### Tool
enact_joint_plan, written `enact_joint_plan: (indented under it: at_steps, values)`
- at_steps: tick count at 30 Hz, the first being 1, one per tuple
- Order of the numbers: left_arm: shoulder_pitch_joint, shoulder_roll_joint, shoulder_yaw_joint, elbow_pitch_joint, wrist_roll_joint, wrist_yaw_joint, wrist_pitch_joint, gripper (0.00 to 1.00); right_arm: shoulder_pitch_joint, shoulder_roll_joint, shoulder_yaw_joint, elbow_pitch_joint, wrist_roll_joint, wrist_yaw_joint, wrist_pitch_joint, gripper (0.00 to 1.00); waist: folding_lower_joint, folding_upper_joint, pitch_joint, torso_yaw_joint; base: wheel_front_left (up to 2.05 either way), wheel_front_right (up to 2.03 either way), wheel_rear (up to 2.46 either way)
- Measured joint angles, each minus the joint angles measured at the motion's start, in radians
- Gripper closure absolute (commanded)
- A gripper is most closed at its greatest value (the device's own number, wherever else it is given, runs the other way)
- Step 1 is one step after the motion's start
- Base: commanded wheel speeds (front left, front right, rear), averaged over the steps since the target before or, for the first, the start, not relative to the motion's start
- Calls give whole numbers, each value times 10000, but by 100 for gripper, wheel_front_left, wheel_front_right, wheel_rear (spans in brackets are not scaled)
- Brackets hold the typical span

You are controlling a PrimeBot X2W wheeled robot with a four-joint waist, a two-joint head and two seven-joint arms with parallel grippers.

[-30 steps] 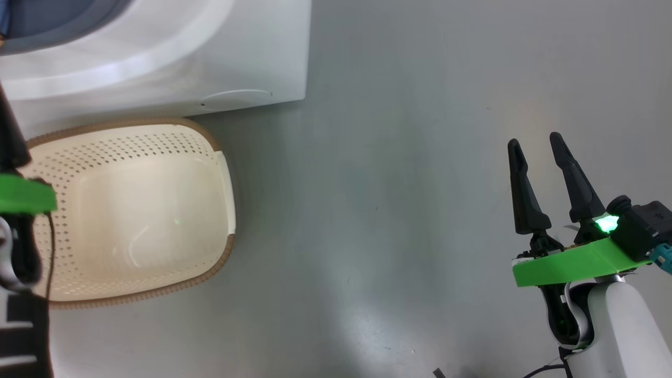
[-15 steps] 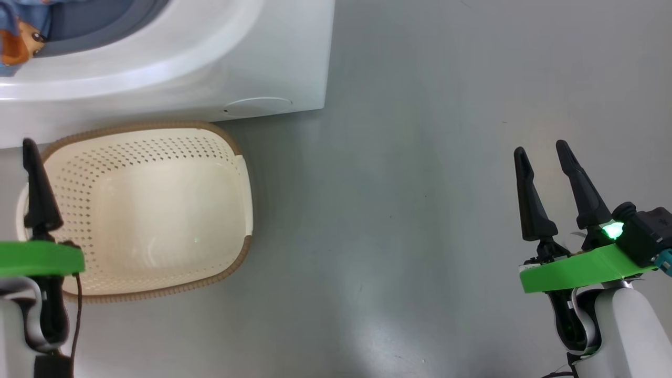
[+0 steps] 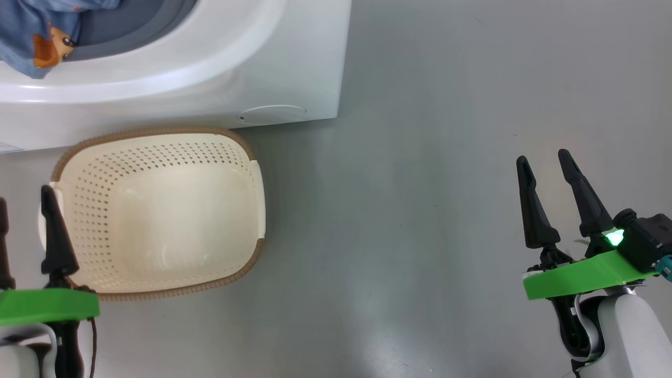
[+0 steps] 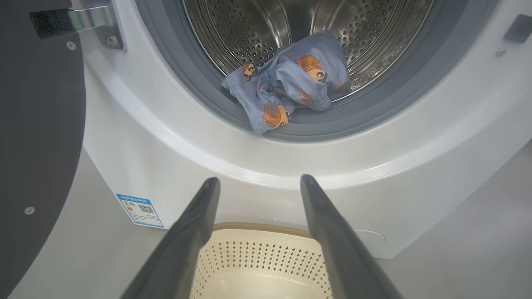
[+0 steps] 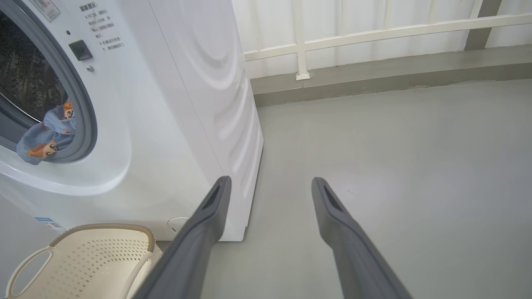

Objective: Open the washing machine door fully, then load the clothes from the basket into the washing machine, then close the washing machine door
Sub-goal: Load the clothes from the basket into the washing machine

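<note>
Left wrist view shows clothes (image 4: 299, 79) across the gasket (image 4: 353, 120); left gripper (image 4: 258, 178) and right gripper (image 5: 271, 179) jaws released.

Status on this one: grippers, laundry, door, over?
Left gripper, right gripper both open, empty. Clothes in drum, basket empty, door open. One fold hangs over gasket, could catch on closing.
</note>
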Motion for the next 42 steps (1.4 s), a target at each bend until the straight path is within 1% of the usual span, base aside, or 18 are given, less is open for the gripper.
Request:
enact_joint_plan:
  at_steps: [11, 22, 26, 33, 42]
  values:
    - [734, -284, 232, -495, 15, 0, 0, 0, 12, -127, -6, 13, 0, 0, 0, 0, 0, 0, -175, 156, 0, 0, 0]
    - [637, -251, 245, -447, 61, 0, 0, 0, 150, -136, -4, -2, 0, 0, 0, 0, 0, 0, -25, 178, 0, 0, 0]
    - [-26, -73, 144, -123, -109, 0, 0, 0, 114, -96, 35, -6, 0, 0, 0, 0, 0, 0, 159, 137, 0, 0, 0]
    - [-860, 420, -17, 397, -151, 0, 0, 0, -114, 79, 98, -21, 0, 0, 0, 0, 0, 0, 428, -56, 0, 0, 0]
    - [-2251, 1053, -512, 1634, -422, 0, 0, 0, -254, 194, 115, -36, 0, 0, 0, 0, 0, 0, 766, -316, 0, 0, 0]
